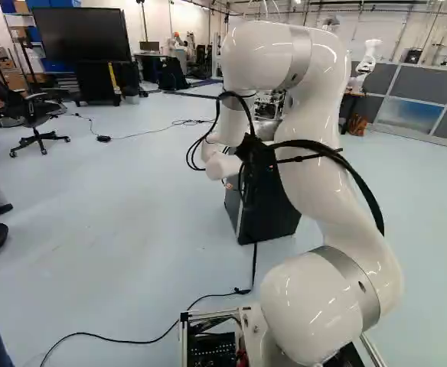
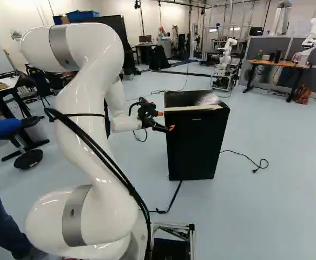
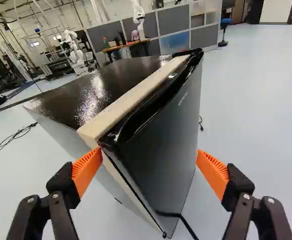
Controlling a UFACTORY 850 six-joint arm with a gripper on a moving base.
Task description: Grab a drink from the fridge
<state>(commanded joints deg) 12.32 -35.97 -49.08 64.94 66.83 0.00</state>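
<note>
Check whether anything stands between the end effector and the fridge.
Nothing visible stands between the open end effector and the fridge, which is close ahead. The door looks shut, though, so it would likely bar the way to any drink inside.

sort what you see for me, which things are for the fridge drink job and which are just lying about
For the job:
- black fridge
- pincer, open, at the fridge's front
No drink shows at the fridge.

Just around:
- office chair
- large dark screen
- blue seat
- another robot
</note>
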